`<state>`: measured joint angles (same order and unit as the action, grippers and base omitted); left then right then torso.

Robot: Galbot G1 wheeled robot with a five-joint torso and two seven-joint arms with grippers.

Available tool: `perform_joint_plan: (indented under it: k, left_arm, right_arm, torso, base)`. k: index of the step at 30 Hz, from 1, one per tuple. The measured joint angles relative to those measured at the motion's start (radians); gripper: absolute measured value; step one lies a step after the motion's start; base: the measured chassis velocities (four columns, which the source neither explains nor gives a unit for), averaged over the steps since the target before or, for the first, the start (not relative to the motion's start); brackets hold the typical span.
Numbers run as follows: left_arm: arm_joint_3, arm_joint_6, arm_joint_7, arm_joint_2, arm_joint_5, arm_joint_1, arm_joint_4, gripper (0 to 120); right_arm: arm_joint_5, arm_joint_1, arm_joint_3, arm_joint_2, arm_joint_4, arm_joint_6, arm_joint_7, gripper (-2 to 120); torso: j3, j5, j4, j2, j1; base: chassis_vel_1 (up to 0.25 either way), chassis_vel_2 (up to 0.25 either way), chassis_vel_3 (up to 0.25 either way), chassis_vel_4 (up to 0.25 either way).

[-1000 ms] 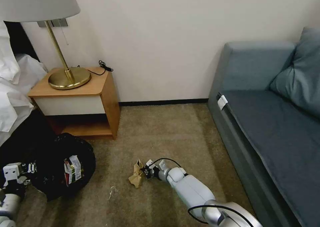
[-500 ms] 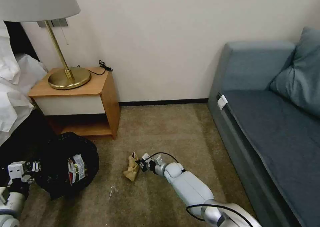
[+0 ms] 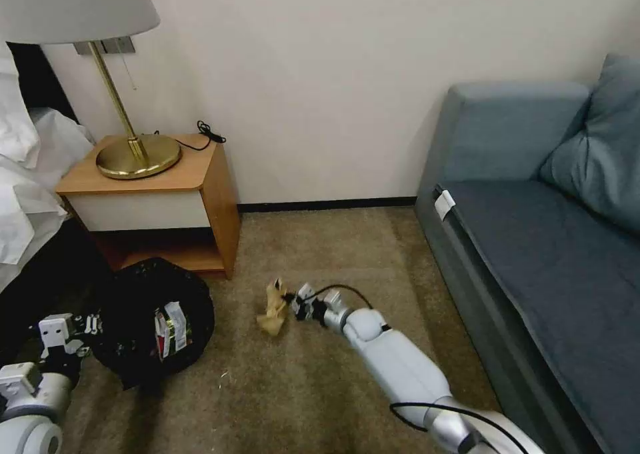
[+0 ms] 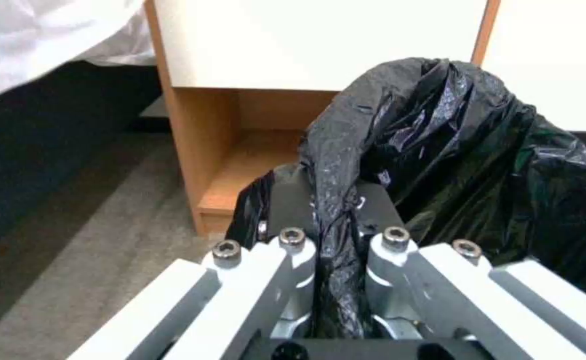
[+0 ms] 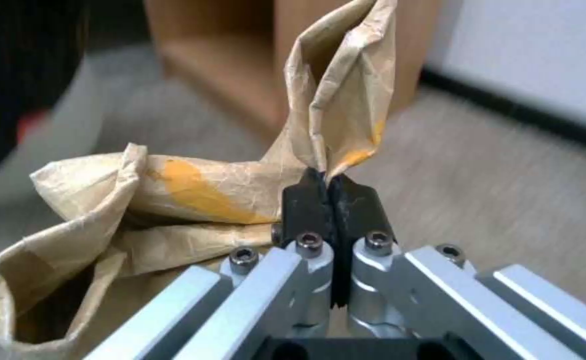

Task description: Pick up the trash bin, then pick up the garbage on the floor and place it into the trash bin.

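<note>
The trash bin, lined with a crinkly black bag, hangs tilted at the lower left in front of the nightstand. My left gripper is shut on its bagged rim, with a fold of black plastic pinched between the fingers. A red-and-white wrapper lies inside the bin. To the bin's right, my right gripper is shut on a crumpled tan paper bag, a piece of the garbage. The wrist view shows its black pads clamped on a fold of the bag, which hangs off the carpet.
A wooden nightstand with a brass lamp stands behind the bin. White bedding is at the far left and a blue-grey sofa fills the right side. A small scrap lies on the carpet.
My right gripper has lifted the paper bag off the carpet and carried it away from me. My left arm has brought the bin to the right, closer to the bag.
</note>
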<state>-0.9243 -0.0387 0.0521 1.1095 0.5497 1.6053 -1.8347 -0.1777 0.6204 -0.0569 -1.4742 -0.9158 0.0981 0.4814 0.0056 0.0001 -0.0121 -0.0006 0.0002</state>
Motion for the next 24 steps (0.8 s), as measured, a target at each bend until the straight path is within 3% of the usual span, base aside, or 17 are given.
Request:
perform_joint_plan:
  k: [12,20,24]
  left_arm:
    - [0.046,-0.009,-0.001,0.029,0.058,-0.085,0.027,4]
    - [0.066,-0.022,-0.001,0.060,0.102,-0.137,0.042,4]
    - [0.079,-0.024,0.003,0.095,0.114,-0.161,0.056,4]
  right_arm:
    - [-0.195,-0.054,0.019,0.043,-0.246,-0.062,-0.003,0]
    - [-0.271,-0.053,-0.052,0.034,-0.376,-0.087,-0.003,0]
    - [-0.302,-0.053,-0.117,0.007,-0.414,-0.101,-0.003,0]
  torso:
    - [0.000,-0.0001,-0.0001,0.000,0.000]
    - [0.000,0.0000,0.0000,0.000,0.000]
    - [0.000,-0.0001,-0.0001,0.000,0.000]
  base:
    - [0.000,0.000,0.000,0.000]
    - [0.000,0.000,0.000,0.000]
    - [0.000,0.000,0.000,0.000]
